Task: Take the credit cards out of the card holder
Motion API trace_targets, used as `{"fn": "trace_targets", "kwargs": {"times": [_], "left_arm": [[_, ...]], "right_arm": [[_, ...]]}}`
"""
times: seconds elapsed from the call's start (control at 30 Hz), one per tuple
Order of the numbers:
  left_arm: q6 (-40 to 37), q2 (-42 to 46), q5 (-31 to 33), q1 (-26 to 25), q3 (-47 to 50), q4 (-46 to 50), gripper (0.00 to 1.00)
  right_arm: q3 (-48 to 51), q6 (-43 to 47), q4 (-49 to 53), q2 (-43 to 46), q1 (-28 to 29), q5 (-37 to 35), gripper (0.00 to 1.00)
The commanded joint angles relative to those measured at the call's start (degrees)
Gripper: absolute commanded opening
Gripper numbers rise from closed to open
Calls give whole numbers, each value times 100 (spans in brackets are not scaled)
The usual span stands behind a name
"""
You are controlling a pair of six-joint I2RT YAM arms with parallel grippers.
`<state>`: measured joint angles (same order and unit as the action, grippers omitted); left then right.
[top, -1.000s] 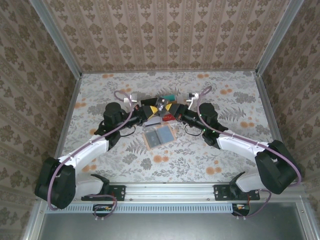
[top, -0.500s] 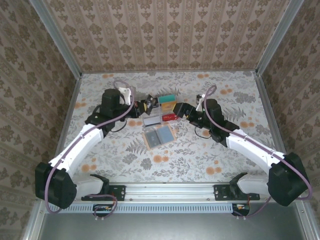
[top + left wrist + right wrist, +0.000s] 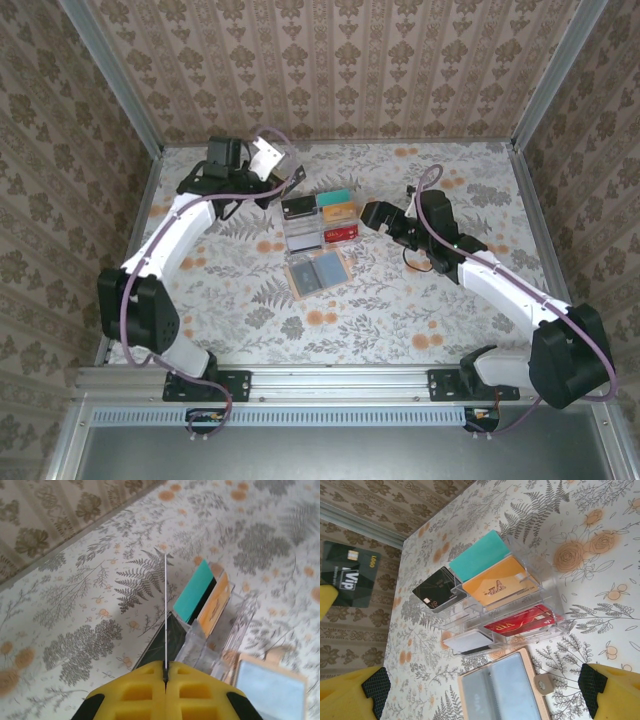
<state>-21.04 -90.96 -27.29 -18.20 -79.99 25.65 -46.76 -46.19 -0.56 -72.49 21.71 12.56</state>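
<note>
Left gripper (image 3: pixel 165 671): yellow fingers (image 3: pixel 137 692) are clenched on the black VIP card (image 3: pixel 347 572), seen edge-on as a thin line from the left wrist view and held in the air above the far left of the table (image 3: pixel 400 310). Right gripper (image 3: pixel 368 214): fingers (image 3: pixel 350 700) are spread wide with nothing between them, hovering beside the right end of the clear tray (image 3: pixel 545 582). The tray's compartments hold a teal card (image 3: pixel 480 555), an orange card (image 3: pixel 495 582), a second black card (image 3: pixel 437 595), a red card (image 3: pixel 520 622) and a pale card (image 3: pixel 467 642). The card holder (image 3: pixel 510 680) lies spread open and flat on the table, just in front of the tray. Whether any card remains in its grey-blue pockets cannot be told. Handling assessment: the cards appear light, thin, stiff and smooth-faced, so a grip across the faces near one short edge, as on the held card, seems soundest. A light pinch risks slippage. The holder looks soft and light. It would likely lift or slide with any card being drawn, so it should be pinned at its tan border.
</note>
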Motion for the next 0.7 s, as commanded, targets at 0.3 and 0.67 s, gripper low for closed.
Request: {"fn": "trace_targets", "kwargs": {"times": [0.3,0.67], "left_arm": [[-2952,-1207,-1840,387,-1394,1578,0],[-3657,-1975,-1662,387,-2032,2501,0]], "right_arm": [[-126,23,56,-44,-62,291,100],[-195,11,110,-72,-55,339,100]]}}
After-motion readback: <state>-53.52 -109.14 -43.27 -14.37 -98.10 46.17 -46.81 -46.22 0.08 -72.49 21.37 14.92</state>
